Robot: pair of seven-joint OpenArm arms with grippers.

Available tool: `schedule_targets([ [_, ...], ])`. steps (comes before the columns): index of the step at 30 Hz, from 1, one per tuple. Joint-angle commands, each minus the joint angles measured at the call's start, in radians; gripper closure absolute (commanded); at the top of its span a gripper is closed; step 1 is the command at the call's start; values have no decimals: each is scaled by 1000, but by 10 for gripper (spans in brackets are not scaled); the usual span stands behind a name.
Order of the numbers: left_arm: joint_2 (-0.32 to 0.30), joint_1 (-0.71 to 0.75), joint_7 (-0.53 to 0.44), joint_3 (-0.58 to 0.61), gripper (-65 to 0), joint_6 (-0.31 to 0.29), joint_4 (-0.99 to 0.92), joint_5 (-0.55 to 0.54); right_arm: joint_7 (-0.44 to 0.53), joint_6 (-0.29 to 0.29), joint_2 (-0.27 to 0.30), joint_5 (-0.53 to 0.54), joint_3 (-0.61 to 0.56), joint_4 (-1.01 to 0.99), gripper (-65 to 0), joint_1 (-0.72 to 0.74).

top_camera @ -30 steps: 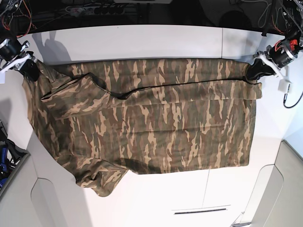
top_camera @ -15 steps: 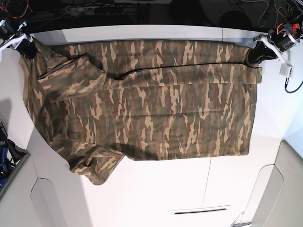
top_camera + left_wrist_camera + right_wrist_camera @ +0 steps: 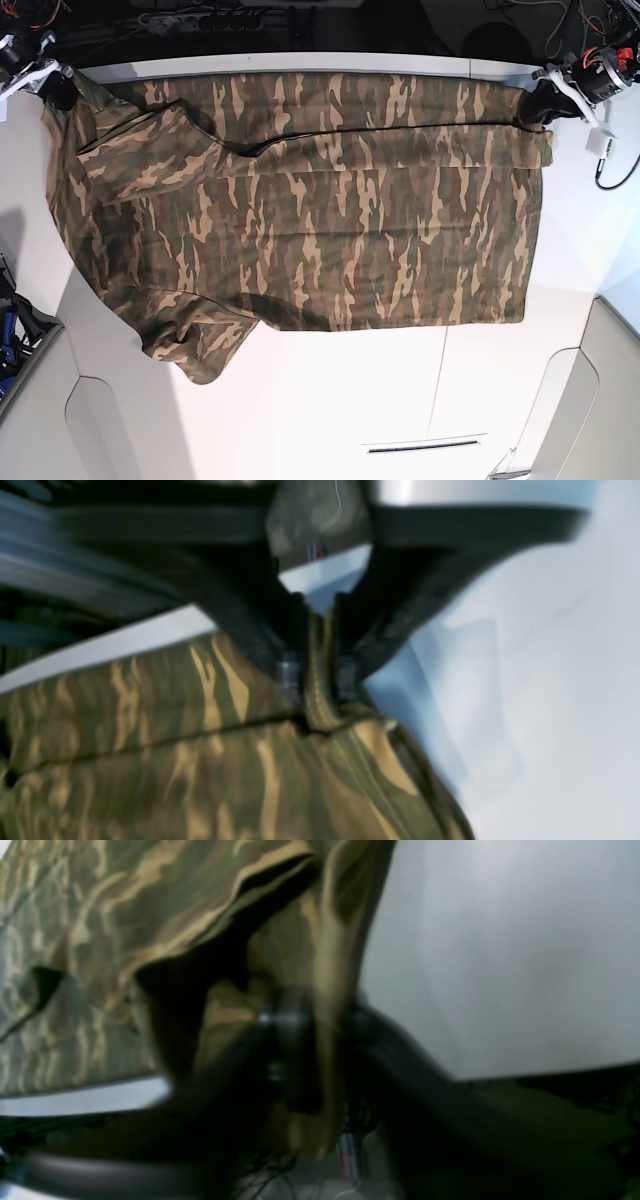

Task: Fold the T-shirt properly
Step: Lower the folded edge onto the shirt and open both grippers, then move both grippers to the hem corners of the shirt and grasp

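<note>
Currently, the left fingers [image 3: 321,655] stand close on either side of a pinched ridge of the T-shirt [image 3: 320,220]. Between the right fingers [image 3: 322,1035] runs another fold of it, blurred, and the rest spreads across the table [image 3: 520,420] from one pair to the other.

Left arm [image 3: 600,92] reached in at the base view's upper right, right arm [image 3: 18,78] at upper left, well apart. Left claw [image 3: 319,650]: fingers near each other, a narrow space between. Right claw [image 3: 327,1040]: likewise, blurred.
</note>
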Motion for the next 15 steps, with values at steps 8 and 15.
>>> schedule_targets([
  [8, -17, 0, -2, -77, -274, -10, 15, -31, 54, 0, 26, 13, 185, 16, -265, 67],
  [15, -18, -52, -1, -255, -274, -10, 15, -98, 89, -2, 90, -48, 238, 16, -265, 183],
])
